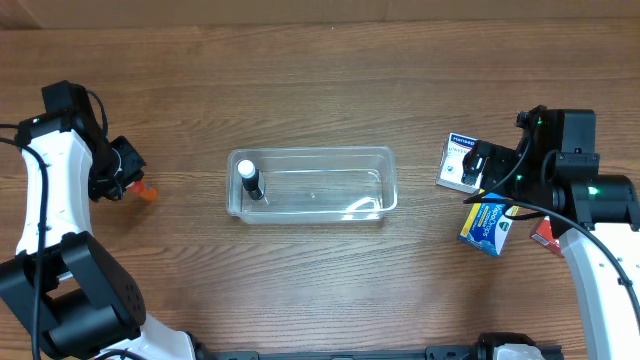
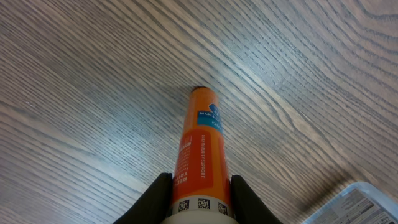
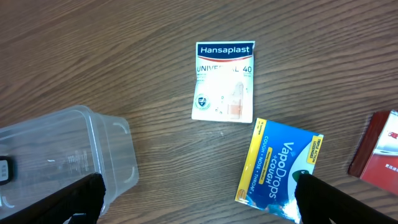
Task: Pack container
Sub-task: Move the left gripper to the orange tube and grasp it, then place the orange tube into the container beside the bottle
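Orange tube [image 2: 202, 137] clamped betw. left gripper [image 2: 200, 180] jaws, left of container [image 1: 310, 151]. Container sits mid-table [image 1: 320, 80], w/ small white-capped bottle [image 1: 249, 180] in its left end. Right gripper [image 3: 198, 183] jaws wide apart, holding nothing, above plaster box [image 3: 224, 81] & VapoDrops box [image 3: 280, 168]; red box [image 3: 379, 146] further right.

Wood table [image 1: 320, 80]; container [image 1: 390, 186], plaster box [image 3: 224, 81], VapoDrops box [image 3: 280, 165]

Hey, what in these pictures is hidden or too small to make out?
Red box: cut off by right wrist view's edge; name unreadable.
Orange tube: lower end below left wrist frame; left tool covers most of it overhead.
Bottle in the container: label too small overhead.
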Action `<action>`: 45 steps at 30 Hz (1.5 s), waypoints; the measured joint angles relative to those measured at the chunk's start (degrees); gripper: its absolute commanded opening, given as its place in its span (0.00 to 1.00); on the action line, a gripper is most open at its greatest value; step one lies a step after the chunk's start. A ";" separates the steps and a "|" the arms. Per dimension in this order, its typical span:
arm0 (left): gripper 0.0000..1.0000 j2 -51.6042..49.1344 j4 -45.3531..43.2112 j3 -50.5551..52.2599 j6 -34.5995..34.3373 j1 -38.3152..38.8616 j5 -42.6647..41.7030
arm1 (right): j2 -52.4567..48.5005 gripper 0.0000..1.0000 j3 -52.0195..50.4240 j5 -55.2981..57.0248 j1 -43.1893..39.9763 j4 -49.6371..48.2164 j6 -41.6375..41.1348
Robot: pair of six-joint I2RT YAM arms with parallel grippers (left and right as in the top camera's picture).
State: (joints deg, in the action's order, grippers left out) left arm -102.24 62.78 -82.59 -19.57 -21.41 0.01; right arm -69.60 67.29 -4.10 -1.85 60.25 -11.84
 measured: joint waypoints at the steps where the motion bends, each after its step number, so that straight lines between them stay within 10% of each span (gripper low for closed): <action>1: 0.04 0.00 0.09 0.00 0.02 0.00 -0.02 | 0.00 1.00 0.00 -0.02 0.00 0.04 0.00; 11: 0.04 0.59 12.87 -8.07 0.02 3.23 -1.57 | 0.00 1.00 0.00 0.00 0.00 0.07 0.00; 24: 0.05 16.00 26.77 -24.50 -1.01 25.79 -2.78 | 0.00 1.00 0.00 -0.33 0.00 0.07 -0.02; 45: 0.06 5.55 9.79 1.90 -4.11 33.44 -3.04 | 0.00 1.00 0.00 -0.63 0.00 0.24 -0.13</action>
State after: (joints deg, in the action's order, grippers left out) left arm -96.68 72.58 -80.68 -23.68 12.03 -3.03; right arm -69.60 67.29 -4.73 -1.85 60.49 -11.97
